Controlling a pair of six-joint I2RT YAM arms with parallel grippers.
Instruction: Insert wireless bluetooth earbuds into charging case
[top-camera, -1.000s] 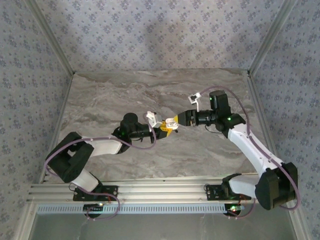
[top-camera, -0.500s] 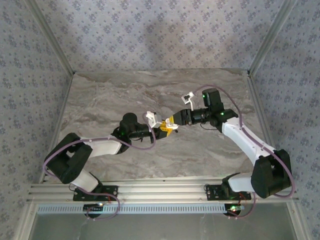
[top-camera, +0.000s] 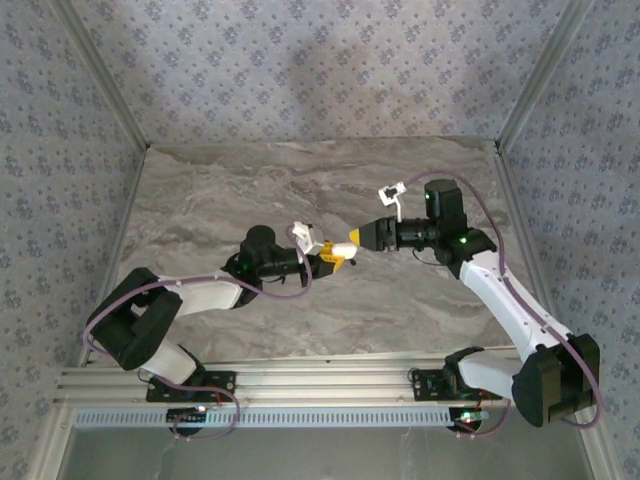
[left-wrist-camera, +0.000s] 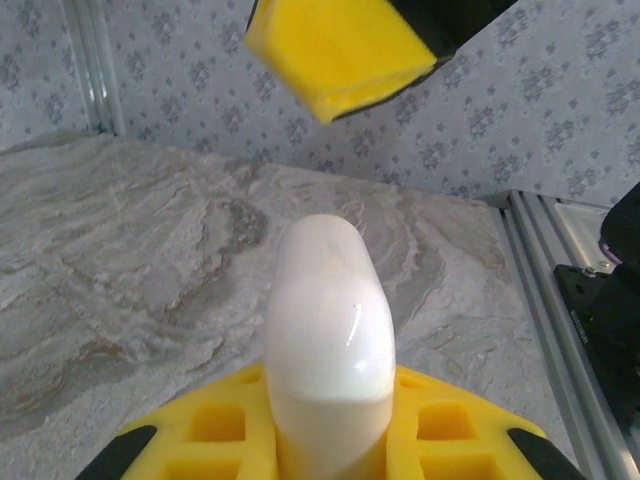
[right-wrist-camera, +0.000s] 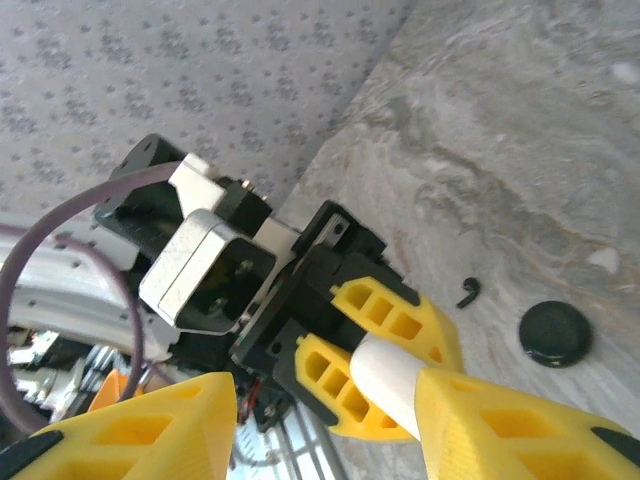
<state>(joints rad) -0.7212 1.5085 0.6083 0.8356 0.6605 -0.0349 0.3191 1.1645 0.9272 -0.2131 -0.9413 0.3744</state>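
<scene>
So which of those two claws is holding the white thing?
The left gripper: its yellow fingers clamp the glossy white object. The right gripper is open.

No legible writing; faint pale print on the black block right of the charging case is too small.

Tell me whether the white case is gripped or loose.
Gripped. The left gripper's yellow jaws are shut on the white case, one pressed against each side, and the case's rounded end sticks out past them.
</scene>
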